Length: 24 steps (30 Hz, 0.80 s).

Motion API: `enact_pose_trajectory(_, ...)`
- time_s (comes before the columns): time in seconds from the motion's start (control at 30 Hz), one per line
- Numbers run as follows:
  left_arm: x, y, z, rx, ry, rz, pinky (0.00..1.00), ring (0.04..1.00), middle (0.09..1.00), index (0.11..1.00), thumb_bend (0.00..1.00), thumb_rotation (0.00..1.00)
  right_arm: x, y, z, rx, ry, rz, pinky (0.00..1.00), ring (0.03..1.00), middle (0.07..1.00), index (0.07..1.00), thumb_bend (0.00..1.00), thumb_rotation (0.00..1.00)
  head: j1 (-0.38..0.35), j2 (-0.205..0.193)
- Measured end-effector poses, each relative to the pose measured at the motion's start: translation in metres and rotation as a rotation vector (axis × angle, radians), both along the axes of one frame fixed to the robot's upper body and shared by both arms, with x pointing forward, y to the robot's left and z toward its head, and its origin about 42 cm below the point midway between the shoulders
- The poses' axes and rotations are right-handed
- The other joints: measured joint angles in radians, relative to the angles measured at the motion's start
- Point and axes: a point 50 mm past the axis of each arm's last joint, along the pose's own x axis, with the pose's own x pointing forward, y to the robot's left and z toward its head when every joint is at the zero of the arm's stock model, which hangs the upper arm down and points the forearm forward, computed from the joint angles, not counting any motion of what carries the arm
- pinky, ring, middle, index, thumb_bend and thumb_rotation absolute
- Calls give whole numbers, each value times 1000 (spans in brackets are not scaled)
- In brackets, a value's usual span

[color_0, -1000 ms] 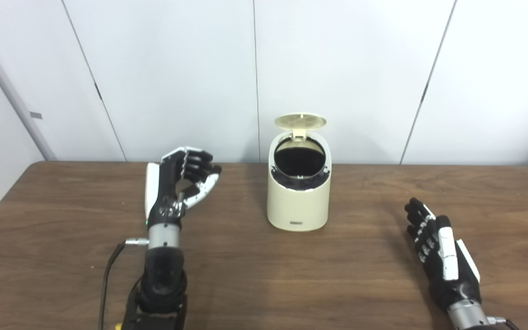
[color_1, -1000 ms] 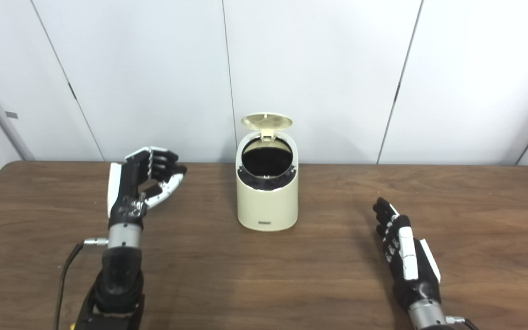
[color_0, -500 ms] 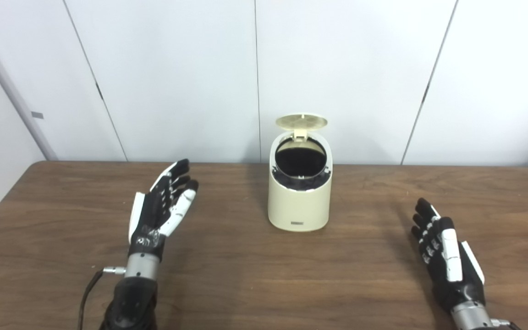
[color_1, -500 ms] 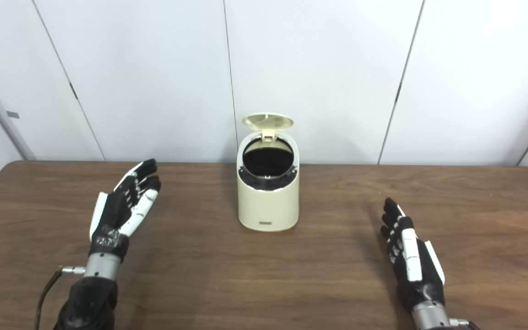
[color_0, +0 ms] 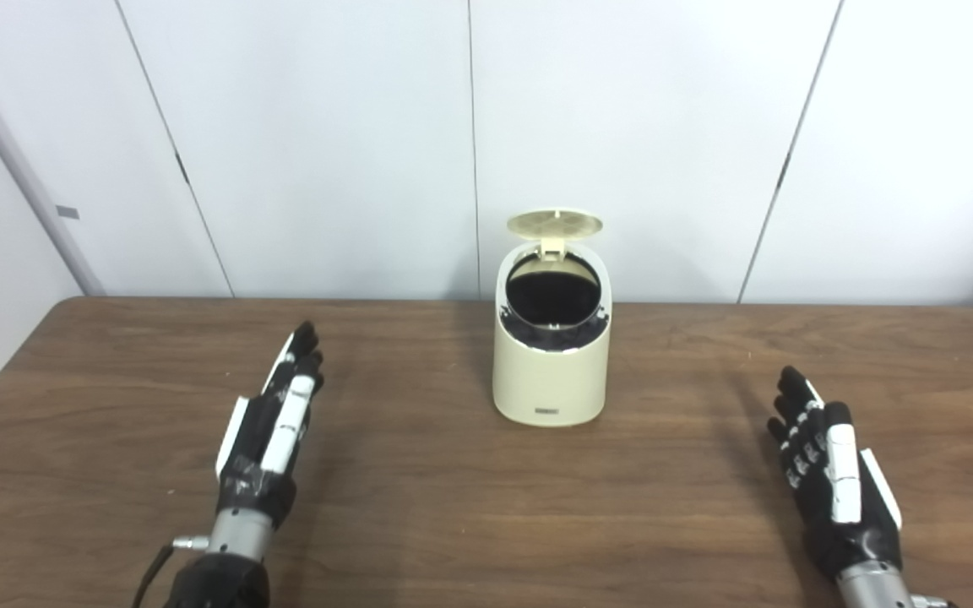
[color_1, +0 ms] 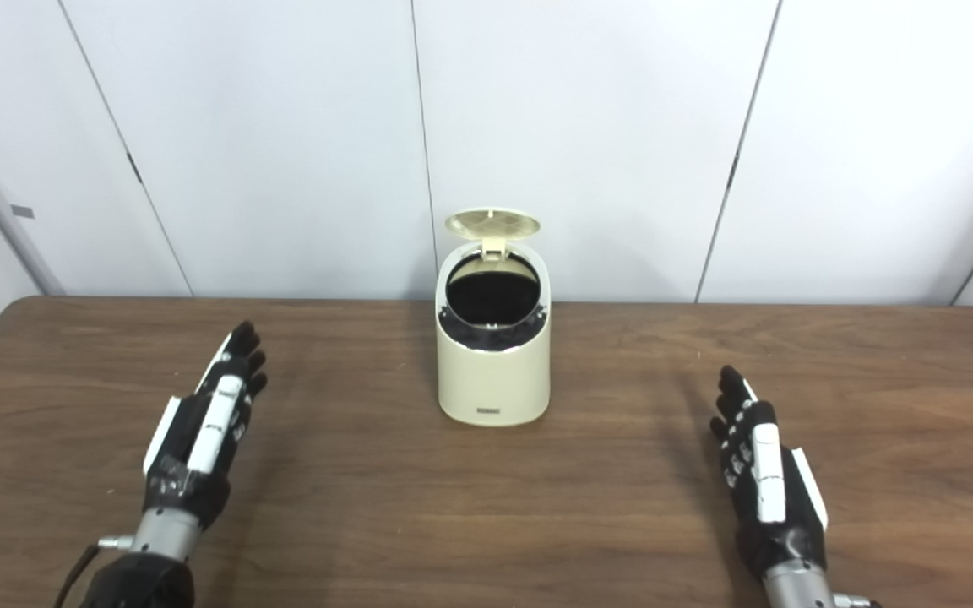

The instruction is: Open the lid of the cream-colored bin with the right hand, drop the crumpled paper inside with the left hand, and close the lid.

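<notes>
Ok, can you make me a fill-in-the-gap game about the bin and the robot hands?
1. The lid of the cream-colored bin is ____.
2. The left hand holds ____.
3. The bin stands ____ the left hand and the right hand.
4. The table is made of ____.

Missing words: open; nothing; between; wood

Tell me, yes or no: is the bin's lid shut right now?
No, the lid stands tipped up behind the dark round mouth of the cream-colored bin.
</notes>
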Motion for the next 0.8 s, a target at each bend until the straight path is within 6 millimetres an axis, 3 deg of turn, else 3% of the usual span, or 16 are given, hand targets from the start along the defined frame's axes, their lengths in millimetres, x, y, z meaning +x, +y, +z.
enact_pose_trajectory(0.17, -10, 3, -9, 0, 7, 9, 1000, 1000, 1000, 1000, 477, 917, -1, -2, -1, 2, 1, -11, 1000, 1000, 1000, 955, 520, 1000, -12, 8)
enact_pose_trajectory(0.27, -13, 4, -14, 12, 0, 17, 1000, 1000, 1000, 1000, 486, 907, -2, -2, -1, 4, 3, -18, 1000, 1000, 1000, 958, 508, 1000, -15, 11)
enact_pose_trajectory(0.5, -22, 7, -29, 20, 30, 28, 1000, 1000, 1000, 1000, 447, 960, -5, -3, -4, 8, 8, -23, 1000, 1000, 1000, 963, 523, 1000, -23, 15)
enact_pose_trajectory(0.8, -24, 8, -31, 2, 30, 19, 1000, 1000, 1000, 1000, 418, 983, -6, -6, -3, 12, 0, -33, 1000, 1000, 1000, 953, 538, 1000, -37, 21)
